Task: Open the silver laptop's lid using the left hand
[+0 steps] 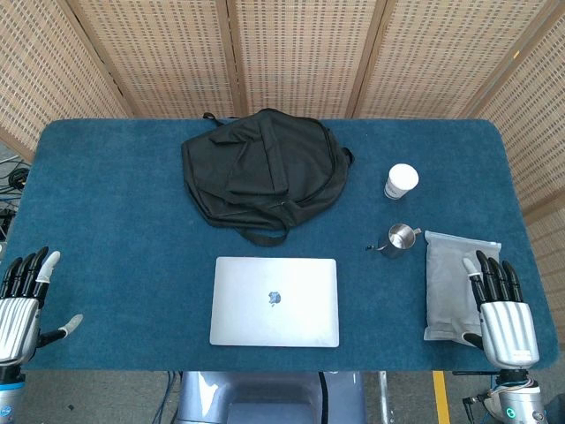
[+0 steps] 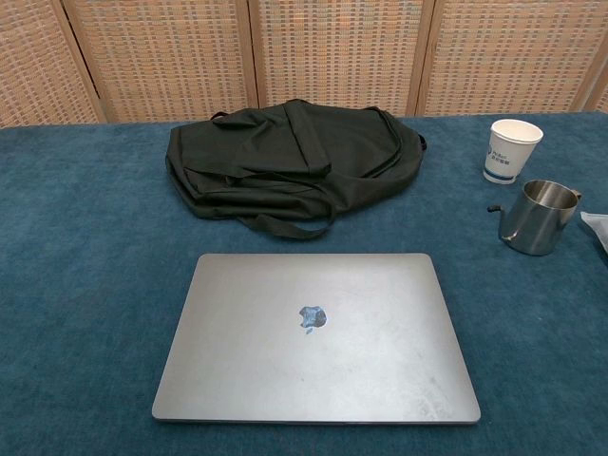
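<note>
The silver laptop point(image 1: 274, 301) lies flat with its lid down near the table's front edge, its logo facing up; the chest view shows the laptop point(image 2: 316, 334) filling the lower middle. My left hand point(image 1: 24, 303) hovers at the table's front left corner, fingers spread and holding nothing, well to the left of the laptop. My right hand point(image 1: 501, 310) is at the front right, fingers apart and empty, over the near end of a grey pouch. Neither hand appears in the chest view.
A black backpack point(image 1: 263, 170) lies behind the laptop. To the right stand a white paper cup point(image 1: 401, 181) and a small steel pitcher point(image 1: 399, 238). A grey zip pouch point(image 1: 455, 283) lies at the right, under my right hand. Wicker screens back the blue table point(image 1: 115, 221).
</note>
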{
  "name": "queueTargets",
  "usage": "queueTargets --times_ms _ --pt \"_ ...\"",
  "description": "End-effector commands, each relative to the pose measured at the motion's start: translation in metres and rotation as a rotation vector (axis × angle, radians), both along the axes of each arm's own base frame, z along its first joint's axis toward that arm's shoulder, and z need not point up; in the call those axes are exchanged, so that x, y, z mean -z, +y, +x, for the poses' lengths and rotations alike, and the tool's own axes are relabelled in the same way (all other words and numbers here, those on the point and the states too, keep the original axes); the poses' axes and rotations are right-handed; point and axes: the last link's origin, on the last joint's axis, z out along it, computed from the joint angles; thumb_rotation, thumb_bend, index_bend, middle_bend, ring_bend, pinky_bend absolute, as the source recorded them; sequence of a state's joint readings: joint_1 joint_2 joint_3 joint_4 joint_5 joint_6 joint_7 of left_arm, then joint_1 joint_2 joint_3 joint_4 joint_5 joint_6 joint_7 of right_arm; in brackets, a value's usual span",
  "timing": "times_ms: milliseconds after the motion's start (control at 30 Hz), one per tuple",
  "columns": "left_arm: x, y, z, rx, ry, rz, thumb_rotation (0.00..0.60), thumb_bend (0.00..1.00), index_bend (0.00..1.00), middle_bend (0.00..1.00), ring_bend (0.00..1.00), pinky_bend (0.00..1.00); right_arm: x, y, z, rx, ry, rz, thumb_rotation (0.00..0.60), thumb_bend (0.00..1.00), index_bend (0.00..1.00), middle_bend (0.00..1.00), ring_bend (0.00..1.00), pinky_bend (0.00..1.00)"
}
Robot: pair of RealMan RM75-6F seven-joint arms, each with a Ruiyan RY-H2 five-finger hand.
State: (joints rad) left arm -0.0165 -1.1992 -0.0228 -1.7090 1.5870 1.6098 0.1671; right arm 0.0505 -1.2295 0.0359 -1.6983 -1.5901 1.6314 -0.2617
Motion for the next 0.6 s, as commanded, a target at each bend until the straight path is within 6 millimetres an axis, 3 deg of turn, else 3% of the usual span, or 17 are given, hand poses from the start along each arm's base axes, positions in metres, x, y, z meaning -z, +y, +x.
queueTargets --times_ms 33,400,600 --pt "0.000 0.000 0.000 -0.001 -0.001 -0.001 0.600 0.00 0.00 0.00 0.00 0.00 -0.002 0.000 -0.001 0.002 -0.005 -0.008 0.600 0.00 0.00 0.00 0.00 0.00" --pt "0.006 0.001 0.003 0.027 -0.010 -0.036 0.600 0.00 0.00 0.00 0.00 0.00 -0.005 -0.001 -0.001 0.001 -0.009 -0.018 0.600 0.00 0.00 0.00 0.00 0.00" --pt "0.035 0.011 0.027 0.198 -0.066 -0.169 0.600 0.00 0.00 0.00 0.00 0.00 -0.007 -0.001 -0.001 0.009 -0.021 -0.024 0.600 0.00 0.00 0.00 0.00 0.00"
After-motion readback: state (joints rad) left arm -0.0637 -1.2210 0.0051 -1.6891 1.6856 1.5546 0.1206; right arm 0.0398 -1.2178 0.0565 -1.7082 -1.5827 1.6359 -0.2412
